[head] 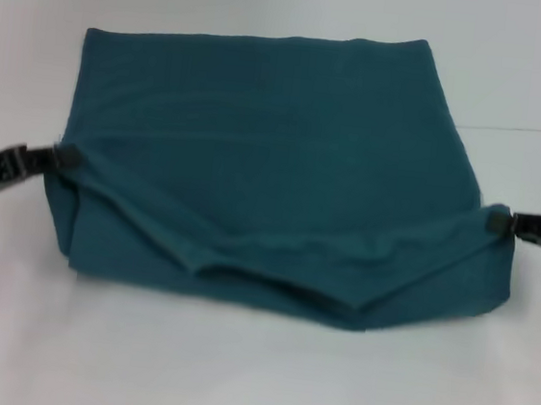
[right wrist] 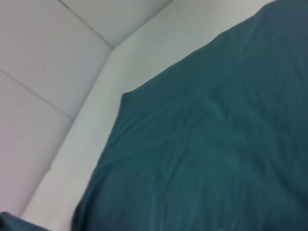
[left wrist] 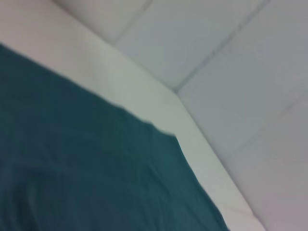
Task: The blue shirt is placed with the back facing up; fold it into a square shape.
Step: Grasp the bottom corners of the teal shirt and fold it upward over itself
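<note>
Left hand [head: 62,156] and right hand [head: 494,222] each seem pinched shut on a side of the shirt [head: 276,145], lifting its near edge off the desk [head: 252,375].

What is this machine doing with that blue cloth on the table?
It is folding a blue shirt that lies on a white table. The shirt is already folded into a roughly rectangular shape. The left gripper holds one side edge and the right gripper holds the opposite one, both near the front. Between them the lifted near edge sags in a loose fold over the layer below, so the fold is only partway done.
</note>
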Tool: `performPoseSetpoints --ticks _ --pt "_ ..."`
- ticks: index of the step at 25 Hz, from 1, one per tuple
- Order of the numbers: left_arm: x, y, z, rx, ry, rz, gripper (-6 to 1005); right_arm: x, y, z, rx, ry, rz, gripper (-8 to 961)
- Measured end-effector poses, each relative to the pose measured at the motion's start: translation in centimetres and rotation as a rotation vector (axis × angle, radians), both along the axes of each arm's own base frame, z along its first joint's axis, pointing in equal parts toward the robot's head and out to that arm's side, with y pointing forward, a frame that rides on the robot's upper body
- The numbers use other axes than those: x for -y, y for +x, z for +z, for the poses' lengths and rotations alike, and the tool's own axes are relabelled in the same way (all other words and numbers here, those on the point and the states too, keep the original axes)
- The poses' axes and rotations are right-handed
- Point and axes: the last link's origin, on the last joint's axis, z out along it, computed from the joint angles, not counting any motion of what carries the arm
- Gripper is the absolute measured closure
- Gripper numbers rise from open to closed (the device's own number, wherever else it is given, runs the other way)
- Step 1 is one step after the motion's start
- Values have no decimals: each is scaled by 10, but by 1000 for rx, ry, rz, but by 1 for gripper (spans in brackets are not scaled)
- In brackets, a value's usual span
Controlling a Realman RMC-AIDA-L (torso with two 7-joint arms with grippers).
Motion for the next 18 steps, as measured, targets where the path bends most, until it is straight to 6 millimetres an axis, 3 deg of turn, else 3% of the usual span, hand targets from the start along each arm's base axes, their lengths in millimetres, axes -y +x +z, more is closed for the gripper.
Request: performPoseSetpoints --ticks 8,18 --pt "-33 8 1 -21 127 46 919 -41 -14 -14 109 67 -8 877" --pt "-63 19 -14 -89 216 77 933 -84 -34 -26 289 181 15 878"
